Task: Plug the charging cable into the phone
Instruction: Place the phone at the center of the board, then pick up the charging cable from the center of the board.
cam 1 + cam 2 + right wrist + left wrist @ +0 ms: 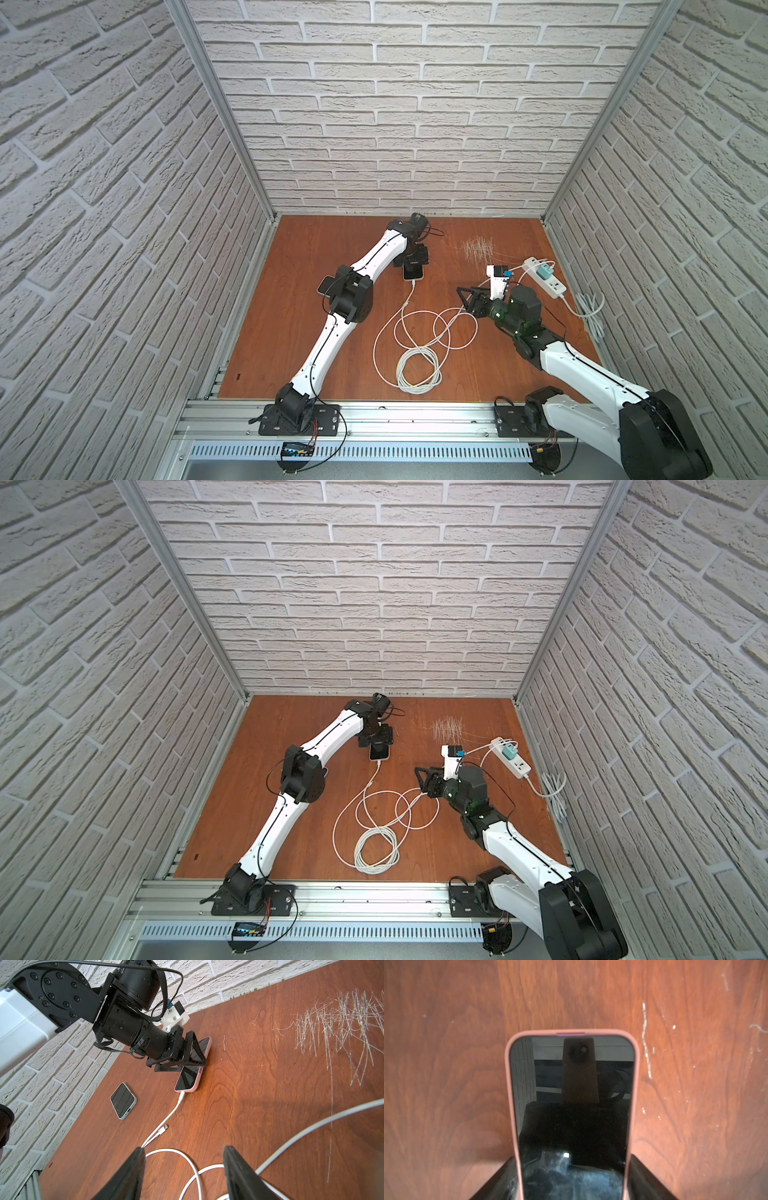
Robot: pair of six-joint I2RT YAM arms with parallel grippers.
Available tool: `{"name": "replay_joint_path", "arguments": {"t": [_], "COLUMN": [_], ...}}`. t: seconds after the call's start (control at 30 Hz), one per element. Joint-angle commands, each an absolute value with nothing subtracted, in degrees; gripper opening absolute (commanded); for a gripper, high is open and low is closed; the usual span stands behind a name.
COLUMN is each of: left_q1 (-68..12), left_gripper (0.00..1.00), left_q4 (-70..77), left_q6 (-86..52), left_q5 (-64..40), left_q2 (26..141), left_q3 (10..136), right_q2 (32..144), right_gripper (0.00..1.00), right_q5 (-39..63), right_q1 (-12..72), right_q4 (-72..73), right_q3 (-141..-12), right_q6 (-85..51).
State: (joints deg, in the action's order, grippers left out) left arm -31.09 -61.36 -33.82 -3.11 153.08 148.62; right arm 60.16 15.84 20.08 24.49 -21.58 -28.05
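In both top views the phone (pixel 413 272) in its pink case lies flat on the table (pixel 332 357), about mid-width and nearer the back edge. The left gripper (pixel 413 262) sits over its far end. The charging cable (pixel 371 785) runs from the phone's near end to a coil by the front edge. The right gripper (pixel 465 297) hangs above the cable loops toward the right edge, near a power strip (pixel 548 282). A second phone (pixel 325 286) peeks out from under the left arm.

The left wrist view shows the grip. Both fingers (pixel 500 1180) press against the phone's (pixel 573 1105) long sides, and the screen is dark.

The right wrist view alone shows the plug (pixel 181 1096) seated in the phone's (pixel 187 1080) port. A loose connector (pixel 164 1128) lies beside the line, and the second phone (pixel 123 1100) is in full view. The right gripper (pixel 184 1151) has its fingers spread and grips nothing, with cable on the table below.
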Motion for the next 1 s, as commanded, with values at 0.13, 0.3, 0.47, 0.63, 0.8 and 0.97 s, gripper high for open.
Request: {"name": "replay_joint_path", "arguments": {"t": [0.13,0.3,0.47,0.63,0.8,0.97], "left_q1": [-31.3,-31.4,-31.5,-31.5,-31.7,-34.9], "left_gripper": [0.96,0.98,0.95,0.85,0.69,0.59], "left_q4": [-59.5,-57.9,-54.9,-47.6,-41.9,-41.1], "left_q6": [-31.2,-30.0,-29.2,-28.2,-29.0,-29.0], "left_q5": [-5.4,-3.8,0.8,5.3,2.2,0.9], "left_q2": [153.2,149.4,140.4,121.3,104.7,97.6], "left_q3": [150.1,148.5,140.3,116.3,90.8,75.9], "right_q2": [59.7,59.4,59.0,58.9,58.2,57.8], "right_gripper": [0.65,0.65,0.65,0.66,0.66,0.65], "right_q5": [16.0,16.0,15.7,15.8,15.6,15.6], "right_q1": [20.0,19.9,20.0,19.9,19.9,19.9], "right_q4": [27.5,27.6,27.7,27.6,27.7,27.8], "right_q3": [-23.0,-22.8,-22.6,-22.6,-22.2,-22.0], "right_q6": [-28.1,-28.1,-28.1,-28.1,-28.2,-28.2]}}
